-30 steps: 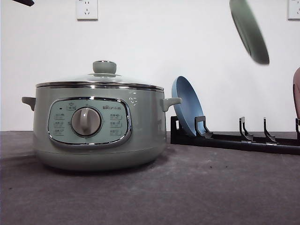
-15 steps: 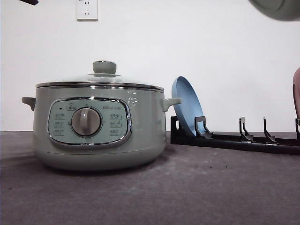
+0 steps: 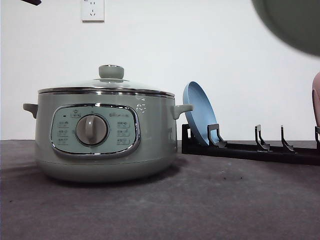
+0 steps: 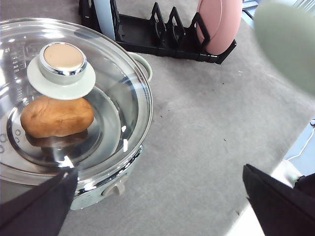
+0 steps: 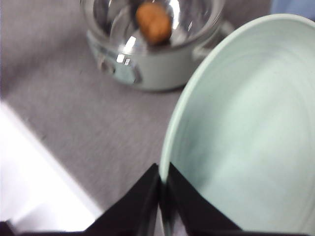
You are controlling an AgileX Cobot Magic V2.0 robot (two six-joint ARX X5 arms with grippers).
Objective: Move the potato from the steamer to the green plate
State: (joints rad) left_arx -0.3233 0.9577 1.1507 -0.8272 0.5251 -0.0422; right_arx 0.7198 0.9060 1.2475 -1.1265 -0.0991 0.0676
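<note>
**Potato waits under glass as plate comes in by air**

Potato (image 4: 56, 117) sits at the bottom of the steamer (image 3: 105, 137), on the shiny metal floor beneath the glass lid (image 4: 98, 98), whose green knob (image 4: 62, 59) is in place at the centre. The transfer itself has not begun: the lid is on, and nothing touches it or the potato.

What is under way is the plate. The right gripper (image 5: 161, 189) pinches the rim of the green plate (image 5: 246, 142), its two black fingers pressed together on the edge, and holds the plate in the air, tilted, well above the grey table (image 3: 200, 200). From the front the plate shows as a blurred green shape at the upper right, high over the black dish rack (image 3: 250, 147), where a blue plate (image 3: 199, 112) stands on edge; a pink plate (image 4: 219, 24) leans at the rack's far end.

The left gripper (image 4: 157, 196) hangs above the table just beside the steamer, its dark fingers spread wide apart and holding nothing.

By the look of things, the plate has yet to be set flat on the open table beside the steamer. After that the lid must come off, the potato must be lifted out, and it must be laid on the plate. Most of the job, then, lies ahead.
</note>
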